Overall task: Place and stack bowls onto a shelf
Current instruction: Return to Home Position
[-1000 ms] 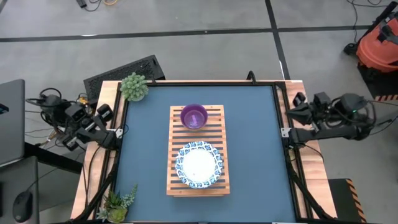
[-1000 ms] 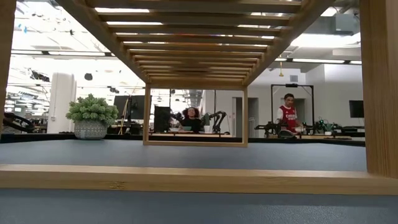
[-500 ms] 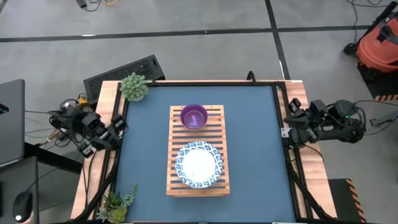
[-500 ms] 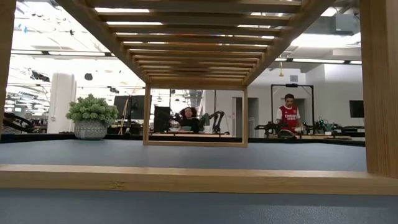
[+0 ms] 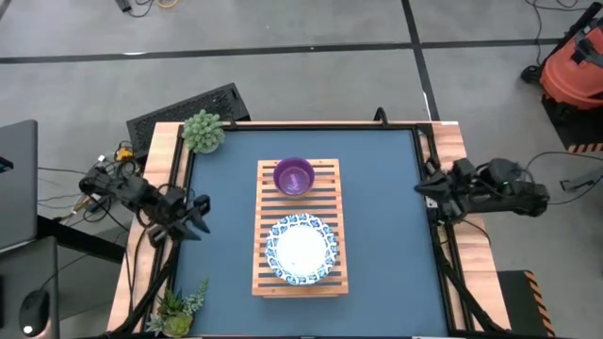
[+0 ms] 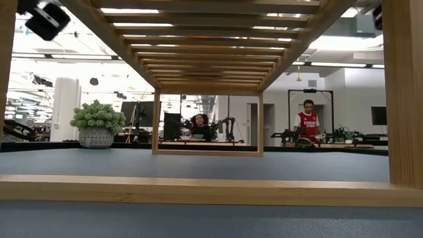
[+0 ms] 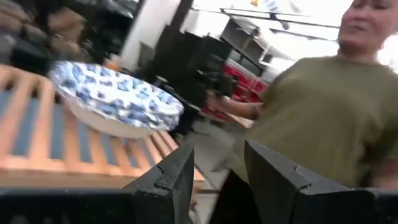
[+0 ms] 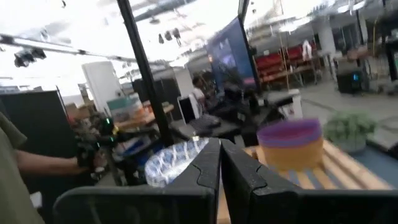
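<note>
The big dark blue tabletop (image 5: 386,217) has a long light-wood shelf made of slats (image 5: 325,202) lying in its middle. The left gripper (image 5: 198,215) hangs over the table's left edge. Its two fingers are apart, with nothing between them. The right gripper (image 5: 424,185) is at the right edge, fingers pressed together and holding nothing. A wide white dish with a blue patterned rim (image 5: 301,250) sits at one end of the shelf. A small purple plastic bowl (image 5: 294,176) sits at the other end, apart from it.
</note>
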### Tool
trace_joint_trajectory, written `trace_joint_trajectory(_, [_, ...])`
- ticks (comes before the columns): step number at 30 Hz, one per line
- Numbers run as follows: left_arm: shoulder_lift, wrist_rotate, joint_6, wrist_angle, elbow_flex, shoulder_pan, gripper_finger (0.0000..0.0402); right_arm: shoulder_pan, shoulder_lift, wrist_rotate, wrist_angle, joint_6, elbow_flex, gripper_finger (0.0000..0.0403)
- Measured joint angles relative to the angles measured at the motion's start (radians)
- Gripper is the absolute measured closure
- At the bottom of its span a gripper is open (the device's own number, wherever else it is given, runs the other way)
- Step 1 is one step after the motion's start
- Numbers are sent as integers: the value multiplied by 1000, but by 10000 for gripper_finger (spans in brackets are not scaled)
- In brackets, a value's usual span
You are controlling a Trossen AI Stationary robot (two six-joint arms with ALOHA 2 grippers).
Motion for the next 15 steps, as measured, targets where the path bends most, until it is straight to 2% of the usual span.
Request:
trace_joint_trajectory(2, [-1,-3,95,10,0,0,272,0,1,-24,44,3,-51,361])
trace_joint_trajectory(3, [-2,29,160,24,0,0,272,0,1,-44,80,0,-74,361])
trace_joint_trajectory(8, [-5,375,400,121,0,-1,272,0,1,-115,216,-1,-192,361])
trace_joint_trajectory(10, [-6,482,466,137,2,-1,272,0,0,-131,270,2,-230,361])
trace_joint_trajectory(13, [-5,553,579,99,-2,-1,272,-1,0,-165,304,5,-283,361])
trace_joint_trajectory(15, [-6,565,603,103,-15,-1,272,-1,0,-175,323,14,-308,361])
